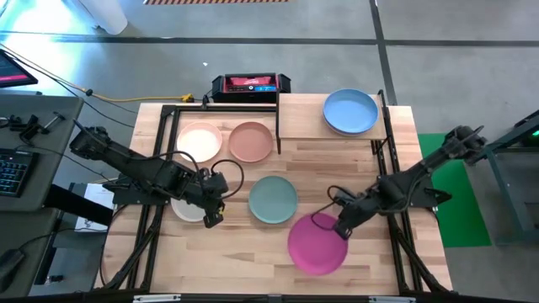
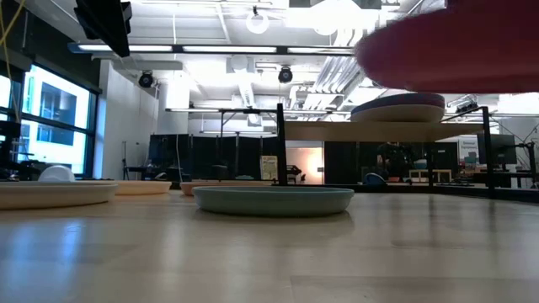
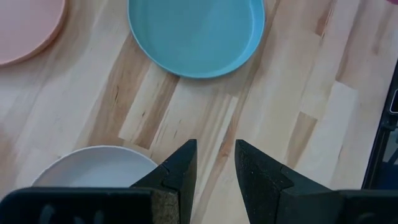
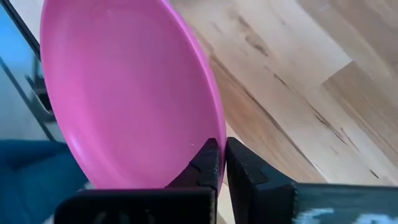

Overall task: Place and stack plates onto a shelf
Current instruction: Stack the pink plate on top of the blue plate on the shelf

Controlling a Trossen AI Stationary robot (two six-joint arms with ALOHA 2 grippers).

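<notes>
— Pincers first: what's the right pincer got?

— It's clamped on the rim of the magenta plate, fingers pinched tight together on the edge. The plate is lifted off the surface and tilted, out near the front edge, to the right of the middle. Matte, round, shallow, a plain even colour.

— And the left pincer?

— Fingers apart, holding nothing. It hangs just beside a cream plate on the left side of the surface; I can't tell if it touches the rim.

— The rest of the plates?

— The teal-green plate lies flat near the middle, between the two pincers. Behind it sit the terracotta plate and, to its left, the pale pink plate, side by side, close together.

— Anything on the shelf yet?

— A blue plate on its right half, at the back of the surface. From table height it looks like a small stack up there, with a paler plate under the top one, though the lower colours are hard to tell.
</notes>
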